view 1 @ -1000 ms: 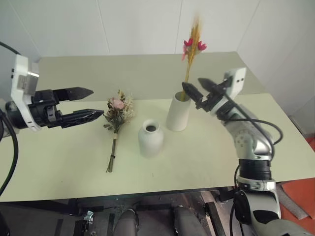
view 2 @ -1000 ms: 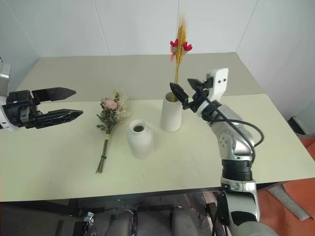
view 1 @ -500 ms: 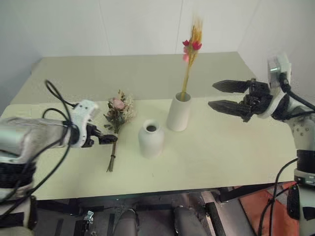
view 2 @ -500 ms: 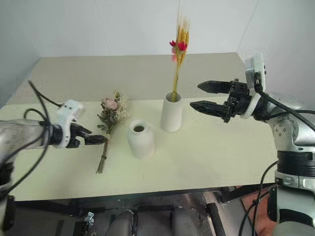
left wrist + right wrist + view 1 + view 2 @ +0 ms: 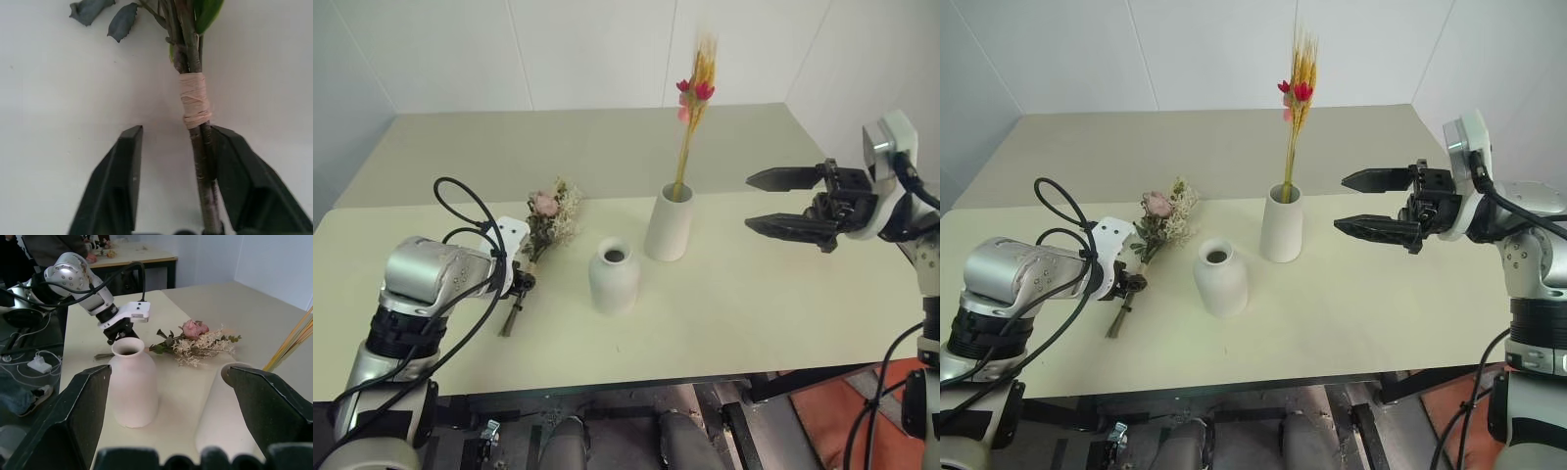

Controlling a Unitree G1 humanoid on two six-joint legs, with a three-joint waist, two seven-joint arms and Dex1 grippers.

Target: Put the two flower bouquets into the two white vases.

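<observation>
We recorded, leftmost, the left pincer point(image 5: 171, 196) lowered to the pale desk point(image 5: 783, 313), its two black fingers partly open and set either side of the stems of the rose bouquet point(image 5: 544, 217); in the left wrist view one finger touched the stems just below the tan binding point(image 5: 194, 100) while the other stood off with a gap, so we judged the grip not yet closed and the bunch not yet lifted. The rose bouquet itself lay flat on the desk, pink head and cream sprigs pointing toward the far side, stems toward the robot, well apart from both vases. Next along, the short rounded vase point(image 5: 613, 275) stood upright and empty, its dark mouth showing nothing inside. Just beside it to the right and a little farther back, the tall tapered vase point(image 5: 669, 222) stood upright with the wheat bouquet point(image 5: 693, 108) already seated in it, stalks rising straight and red blossoms near the top. Rightmost, the right pincer point(image 5: 785, 203) hovered above the desk, held level and pointing toward the vases, its fingers spread wide with nothing between them. Our tally: one bouquet placed, one remaining. We judged the outstanding work to be closing on the stems, raising the bunch, and feeding its stems into the narrow neck of the short rounded vase.
</observation>
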